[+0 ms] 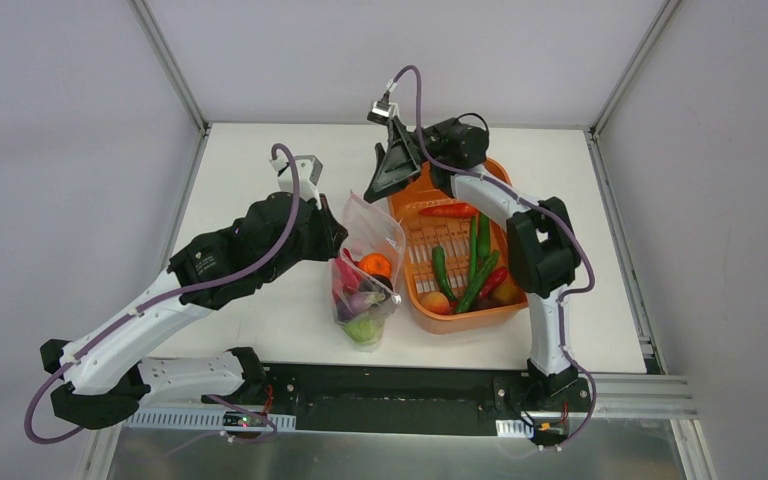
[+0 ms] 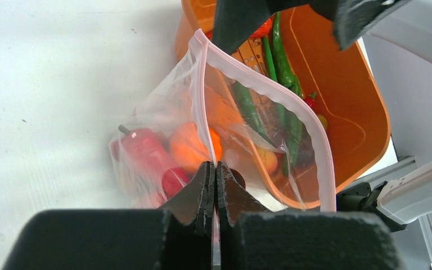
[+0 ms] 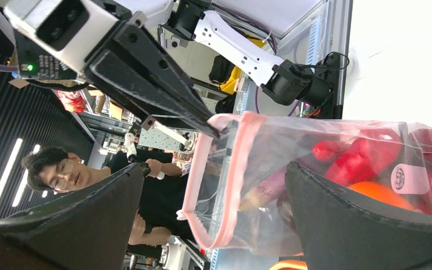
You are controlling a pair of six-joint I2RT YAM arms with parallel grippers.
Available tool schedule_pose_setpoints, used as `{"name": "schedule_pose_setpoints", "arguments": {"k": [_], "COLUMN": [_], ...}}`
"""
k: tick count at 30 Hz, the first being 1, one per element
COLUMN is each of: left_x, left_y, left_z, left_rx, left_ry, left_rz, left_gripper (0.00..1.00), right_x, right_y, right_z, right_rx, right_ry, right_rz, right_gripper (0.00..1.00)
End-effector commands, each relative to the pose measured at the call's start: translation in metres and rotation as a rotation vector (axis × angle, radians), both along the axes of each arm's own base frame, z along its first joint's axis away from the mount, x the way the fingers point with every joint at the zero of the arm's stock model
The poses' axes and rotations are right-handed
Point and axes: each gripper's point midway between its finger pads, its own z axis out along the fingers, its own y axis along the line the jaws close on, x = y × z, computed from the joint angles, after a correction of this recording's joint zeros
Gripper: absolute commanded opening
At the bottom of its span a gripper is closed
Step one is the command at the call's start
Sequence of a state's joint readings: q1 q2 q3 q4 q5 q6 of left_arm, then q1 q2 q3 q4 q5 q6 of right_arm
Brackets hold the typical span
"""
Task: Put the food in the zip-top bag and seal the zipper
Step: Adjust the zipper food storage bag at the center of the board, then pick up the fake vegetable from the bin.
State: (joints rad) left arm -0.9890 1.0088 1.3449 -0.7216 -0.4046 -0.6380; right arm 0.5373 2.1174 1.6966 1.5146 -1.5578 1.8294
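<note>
The clear zip-top bag (image 1: 372, 245) stands on the white table beside the orange tub, its mouth gaping. Inside lie food pieces (image 1: 364, 298): a red pepper (image 2: 143, 146), an orange piece (image 2: 187, 147) and a purple piece (image 3: 264, 191). My left gripper (image 2: 214, 169) is shut on the pink zipper (image 2: 270, 93) at the bag's near-left end. My right gripper (image 3: 215, 169) is open at the far end of the mouth, its fingers standing either side of the zipper strip (image 3: 202, 169) without touching it. More food, green peppers (image 1: 478, 250) and a red pepper (image 1: 448, 211), stays in the tub.
The orange tub (image 1: 472, 318) sits right of the bag, touching it, with its wall (image 2: 349, 101) close behind the bag's mouth. The right arm reaches over the tub. The table's metal front rail (image 1: 620, 395) runs along the near edge.
</note>
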Motion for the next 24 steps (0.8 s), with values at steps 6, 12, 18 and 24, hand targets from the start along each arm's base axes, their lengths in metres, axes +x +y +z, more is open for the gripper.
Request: {"name": "schedule_pose_setpoints", "arguments": {"k": [6,12,18,24], "left_x": [0.004,0.003,0.003,0.006], "left_y": [-0.004,-0.012,-0.017,-0.02], "left_z": [0.01,0.014,0.016,0.02], "left_rx": [-0.019,-0.036,-0.037,-0.028], "left_ry": [-0.055,-0.065,-0.09,-0.118], "left_rz": [-0.011,-0.047,-0.079,-0.098], "left_gripper": [0.0,0.0,0.0,0.0], "right_x": [0.0,0.054,0.027,0.011], "right_y": [-0.062,-0.102,-0.118,-0.136], "right_z": [0.04,0.056,0.103,0.111], "right_rx": [0.003,-0.024,0.038,0.049], "right_ry": [-0.218,-0.204,-0.366,-0.391], "right_rz": [-0.099,-0.259,-0.289,-0.316], "right_gripper": [1.0,1.0,1.0,1.0]}}
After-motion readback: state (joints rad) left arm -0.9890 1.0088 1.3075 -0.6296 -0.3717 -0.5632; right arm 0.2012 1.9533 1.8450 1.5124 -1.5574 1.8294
